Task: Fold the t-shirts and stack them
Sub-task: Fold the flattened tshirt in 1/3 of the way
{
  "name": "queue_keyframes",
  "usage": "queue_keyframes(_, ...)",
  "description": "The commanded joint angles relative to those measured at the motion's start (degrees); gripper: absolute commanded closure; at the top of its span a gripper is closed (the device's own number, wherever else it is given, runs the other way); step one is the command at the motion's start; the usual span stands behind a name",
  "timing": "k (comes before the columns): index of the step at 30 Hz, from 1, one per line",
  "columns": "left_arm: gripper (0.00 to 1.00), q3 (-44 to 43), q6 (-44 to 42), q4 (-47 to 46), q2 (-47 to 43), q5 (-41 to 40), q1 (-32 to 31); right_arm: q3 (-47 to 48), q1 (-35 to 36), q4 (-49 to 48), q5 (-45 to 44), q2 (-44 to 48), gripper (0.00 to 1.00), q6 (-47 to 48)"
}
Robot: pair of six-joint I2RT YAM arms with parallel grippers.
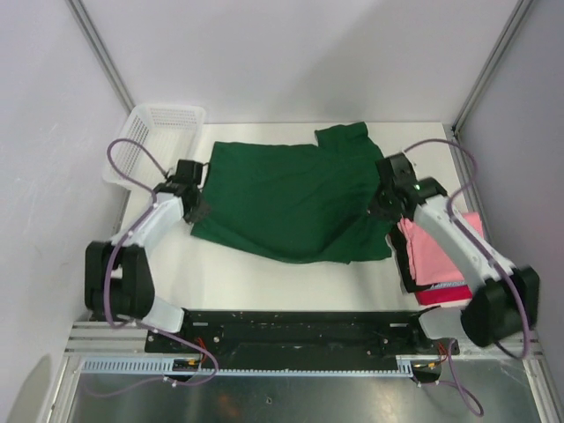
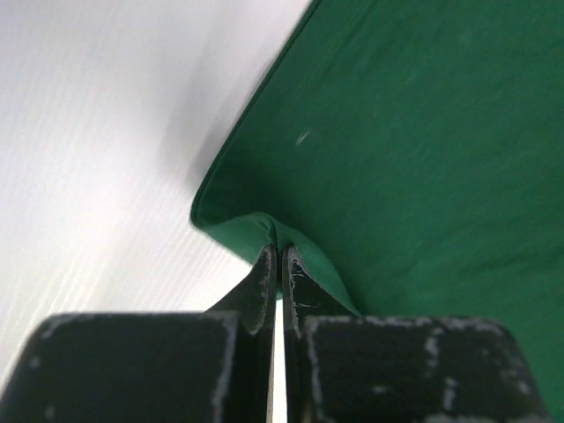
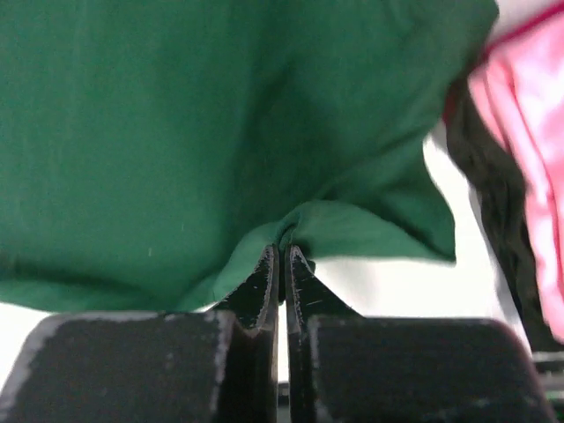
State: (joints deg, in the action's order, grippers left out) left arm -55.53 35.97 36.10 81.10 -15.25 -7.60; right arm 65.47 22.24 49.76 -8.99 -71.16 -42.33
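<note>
Pinching the green shirt (image 1: 291,198) at its 2 side edges, the left gripper (image 2: 279,251) and right gripper (image 3: 284,251) clamp small tucks of cloth. It lies spread on the table (image 1: 264,282) (1 sleeve at the far edge), just beside the folded pink shirt (image 1: 432,247) and red shirt (image 1: 441,297).

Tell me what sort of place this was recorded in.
Most likely a lab test cell, not a home: a white table boxed in by plain panels on metal posts, two robot arms bolted at its near edge, and a green t-shirt beside a folded pink t-shirt as practice laundry.
</note>
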Motion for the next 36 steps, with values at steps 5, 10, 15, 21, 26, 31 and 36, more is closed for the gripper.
queue_keyframes(5,1.00,-13.5,-0.2,-3.0,14.6,-3.0,-0.1,13.7,-5.3,-12.9,-1.0,-22.1,1.00,7.5)
queue_keyframes(10,1.00,-15.0,0.6,-3.0,17.2,-4.6,1.0,18.6,-7.0,-12.9,-1.5,-28.1,1.00,8.2)
queue_keyframes(15,1.00,-15.0,0.8,-3.0,16.4,-5.9,1.7,18.9,-8.0,-12.0,-2.7,-28.4,1.00,8.6)
queue_keyframes(21,1.00,-14.2,2.2,-3.0,14.9,-6.7,2.6,17.7,-9.3,-13.7,-3.5,-26.7,1.00,9.9)
queue_keyframes(26,1.00,-15.9,1.8,-3.0,16.8,-5.5,2.8,18.0,-9.0,-16.8,-1.7,-27.8,1.00,11.3)
queue_keyframes(31,1.00,-17.4,1.6,-3.0,18.5,-4.6,3.2,18.3,-8.9,-16.1,-3.3,-28.9,1.00,11.4)
queue_keyframes(36,1.00,-18.4,0.9,-3.0,19.0,-4.2,3.4,16.9,-10.4,-15.0,-4.8,-27.4,1.00,11.8)
